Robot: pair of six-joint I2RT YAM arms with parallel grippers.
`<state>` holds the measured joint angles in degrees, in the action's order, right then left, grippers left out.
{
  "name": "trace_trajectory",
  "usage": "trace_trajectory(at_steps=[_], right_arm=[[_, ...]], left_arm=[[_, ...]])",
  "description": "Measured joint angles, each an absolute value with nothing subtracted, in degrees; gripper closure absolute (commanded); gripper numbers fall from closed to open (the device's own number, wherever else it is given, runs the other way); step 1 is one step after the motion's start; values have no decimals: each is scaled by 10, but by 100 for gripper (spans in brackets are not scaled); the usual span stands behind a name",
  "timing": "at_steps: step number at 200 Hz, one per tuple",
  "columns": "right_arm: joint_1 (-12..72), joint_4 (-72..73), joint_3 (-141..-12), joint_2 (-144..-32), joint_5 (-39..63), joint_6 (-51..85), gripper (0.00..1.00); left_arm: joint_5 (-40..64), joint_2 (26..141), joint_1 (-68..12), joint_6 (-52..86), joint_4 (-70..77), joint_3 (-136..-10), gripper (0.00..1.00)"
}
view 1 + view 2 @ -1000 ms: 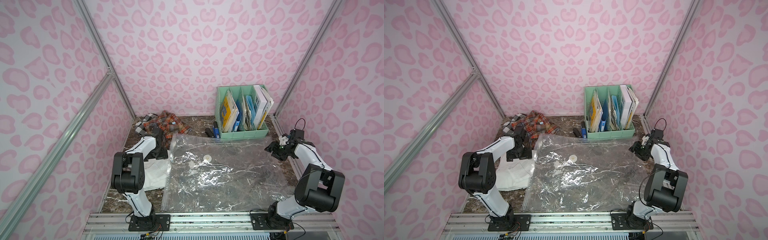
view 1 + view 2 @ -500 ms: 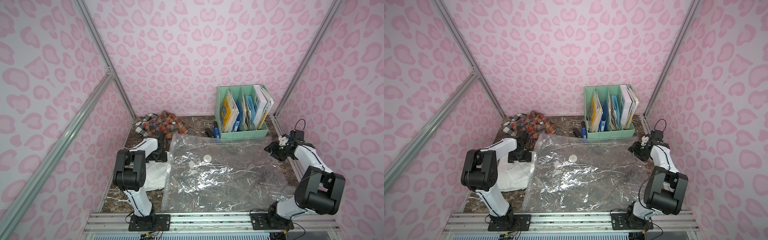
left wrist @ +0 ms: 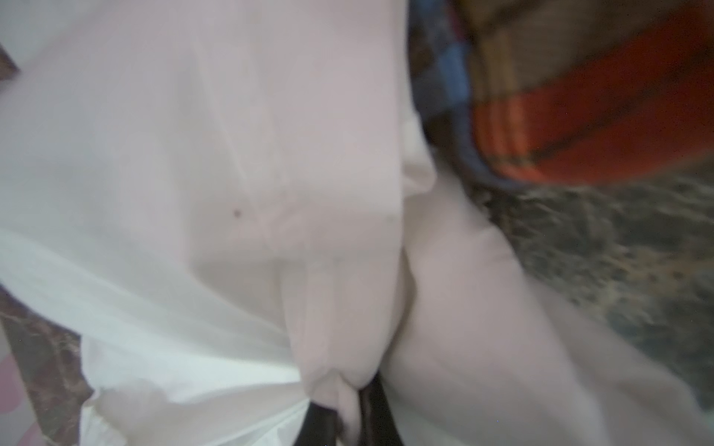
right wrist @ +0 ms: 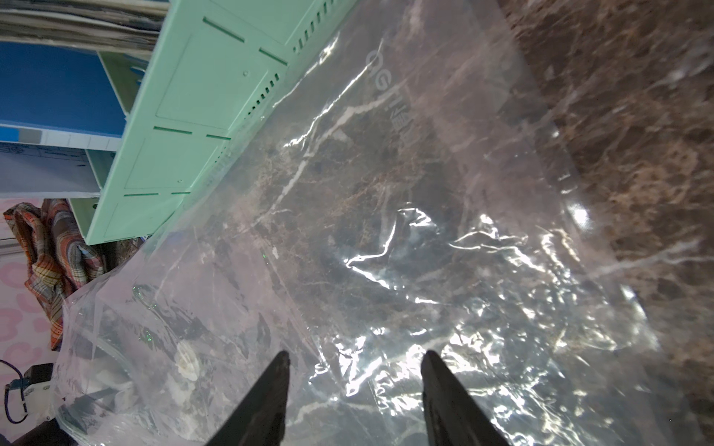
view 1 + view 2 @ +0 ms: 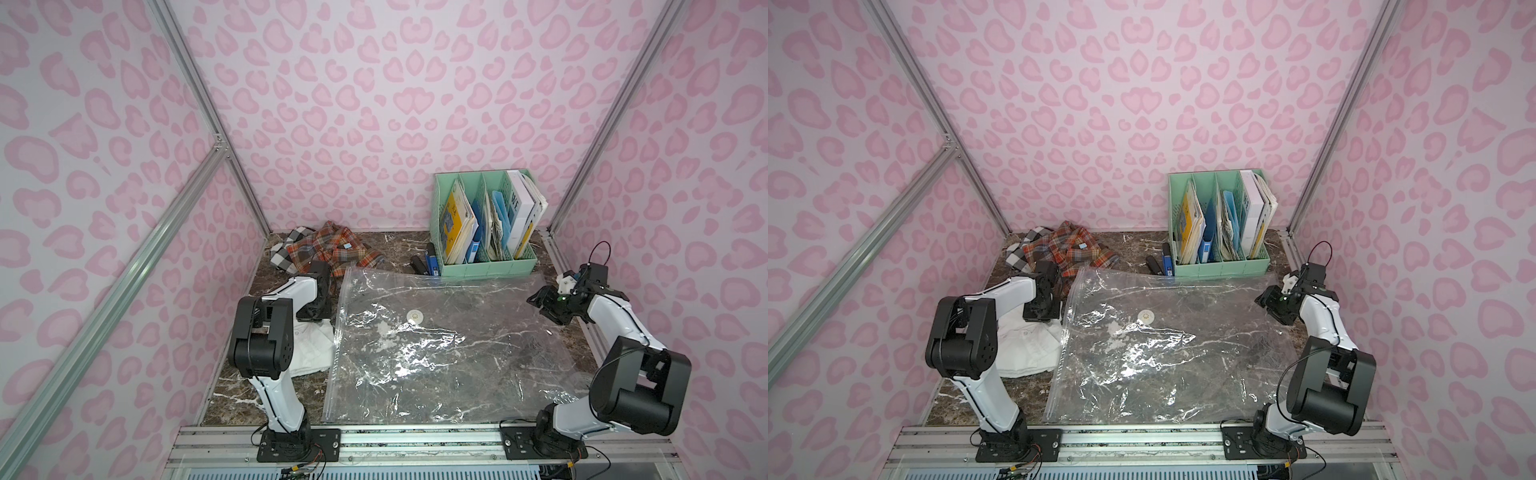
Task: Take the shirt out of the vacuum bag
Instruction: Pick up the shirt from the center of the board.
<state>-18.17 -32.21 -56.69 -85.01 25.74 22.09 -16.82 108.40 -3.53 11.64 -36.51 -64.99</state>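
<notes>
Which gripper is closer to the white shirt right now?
Left. The left gripper is on the white shirt, fingers pinching a fold. The right gripper hangs open over the vacuum bag's opposite side, well away.

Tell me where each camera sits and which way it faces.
Top views: high at the robot's base end, facing down and forward across the vacuum bag; the left arm and right arm show whole.
Left wrist: close over the white shirt; only the tips of the left gripper, shut on it, show.
Right wrist: low over the bag, facing the green file rack; the right gripper, open, shows.
Shared: all views catch the plaid shirt.
</notes>
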Motion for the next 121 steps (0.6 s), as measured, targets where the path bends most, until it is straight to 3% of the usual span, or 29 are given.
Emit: trace_trajectory(at_steps=[59,121], right_arm=[[-182,-314,-562,-847,261,223,45],[-181,-309,-550,-841,262,225,45]], left_arm=[[-159,1070,-4,116,-348,-648,95],[100,992,55,161,-354,-625,95]])
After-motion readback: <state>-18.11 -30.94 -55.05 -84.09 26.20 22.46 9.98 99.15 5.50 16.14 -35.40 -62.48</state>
